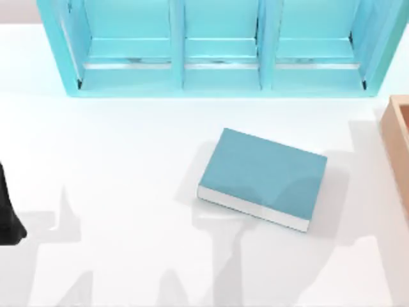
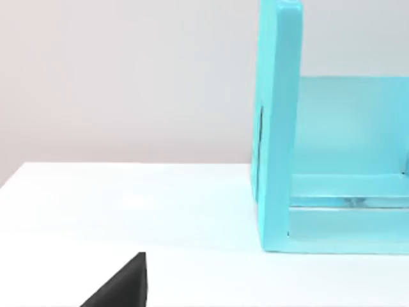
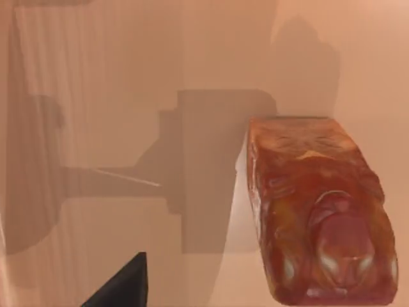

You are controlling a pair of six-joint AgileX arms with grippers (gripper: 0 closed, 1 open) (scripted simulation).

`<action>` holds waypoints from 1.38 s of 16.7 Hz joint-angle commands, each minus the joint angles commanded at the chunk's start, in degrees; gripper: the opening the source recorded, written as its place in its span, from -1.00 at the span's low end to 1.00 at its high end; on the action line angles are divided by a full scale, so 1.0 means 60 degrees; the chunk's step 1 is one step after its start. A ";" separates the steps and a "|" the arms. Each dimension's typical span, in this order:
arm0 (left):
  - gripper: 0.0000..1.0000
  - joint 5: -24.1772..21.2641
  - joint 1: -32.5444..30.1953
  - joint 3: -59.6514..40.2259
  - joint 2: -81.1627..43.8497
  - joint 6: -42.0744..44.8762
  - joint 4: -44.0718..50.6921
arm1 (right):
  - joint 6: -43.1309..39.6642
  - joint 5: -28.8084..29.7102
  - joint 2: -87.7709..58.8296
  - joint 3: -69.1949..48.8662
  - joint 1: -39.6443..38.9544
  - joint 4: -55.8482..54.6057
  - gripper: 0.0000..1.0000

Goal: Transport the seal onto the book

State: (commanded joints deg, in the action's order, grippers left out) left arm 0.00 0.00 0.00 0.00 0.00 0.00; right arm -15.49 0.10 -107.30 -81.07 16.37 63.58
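- Two arms are on the rig. The left arm (image 1: 9, 214) sits parked at the table's left edge; whether its fingers are spread or closed cannot be told.
- Right gripper: looking down into a tan box (image 1: 397, 137) at the table's right edge, above the seal (image 3: 316, 204). One dark fingertip (image 3: 124, 284) shows beside the seal and apart from it, so nothing appears held; how wide the fingers stand cannot be told.
- Seal: inside the box, on its pale floor. Mottled orange-brown body, darker red rounded top with glossy highlights. Seemingly the pickup is not yet made.
- Book (image 1: 263, 178): flat at mid-table, set askew, teal cover up and bare, white page edges toward the near side; a broad landing face.
- Shelf (image 1: 217, 48): light blue, three compartments, along the far edge, well apart from the book.
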 joint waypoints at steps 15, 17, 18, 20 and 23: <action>1.00 0.0000 0.0000 0.0000 0.0000 0.0000 0.0000 | -0.0007 -0.0007 -0.0784 0.1589 0.0013 -0.2384 0.55; 1.00 0.0000 0.0000 0.0000 0.0000 0.0000 0.0000 | -0.0007 -0.0007 -0.0784 0.1589 0.0013 -0.2384 0.25; 1.00 0.0000 0.0000 0.0000 0.0000 0.0000 0.0000 | -0.0007 -0.0007 -0.0784 0.1589 0.0013 -0.2384 0.10; 1.00 0.0000 0.0000 0.0000 0.0000 0.0000 0.0000 | -0.0007 -0.0007 -0.0784 0.1589 0.0013 -0.2384 -0.21; 1.00 0.0000 0.0000 0.0000 0.0000 0.0000 0.0000 | -0.0007 -0.0007 -0.0784 0.1589 0.0013 -0.2384 -0.66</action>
State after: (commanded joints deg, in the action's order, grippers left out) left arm 0.00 0.00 0.00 0.00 0.00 0.00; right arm -15.53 0.06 -112.00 -71.54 16.46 49.27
